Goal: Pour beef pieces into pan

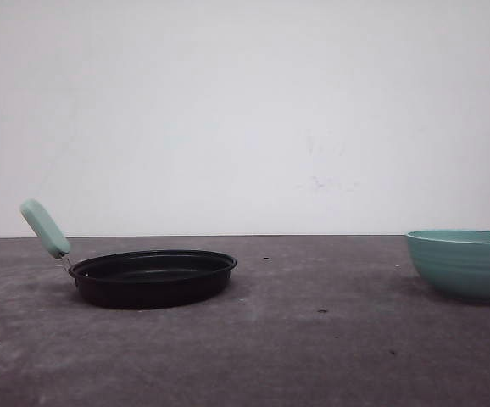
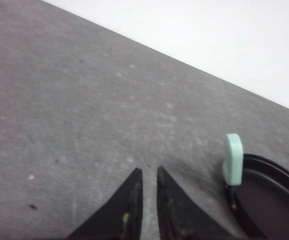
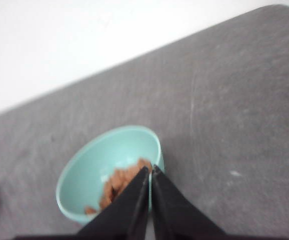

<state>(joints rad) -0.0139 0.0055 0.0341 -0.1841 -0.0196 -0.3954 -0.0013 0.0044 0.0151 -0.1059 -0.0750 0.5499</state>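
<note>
My left gripper [image 2: 149, 172] is nearly closed and empty, the pan [image 2: 269, 200] just beside it. My right gripper [image 3: 150, 170], nearly closed and empty, hangs over the teal bowl [image 3: 92, 170] holding the beef pieces [image 3: 118, 182].

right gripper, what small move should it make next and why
Probably open the right gripper and lower it toward the teal bowl's rim. Its fingers look nearly closed and hold nothing, while the beef pieces are in that bowl, and the black pan sits apart to the left with none in it.
</note>
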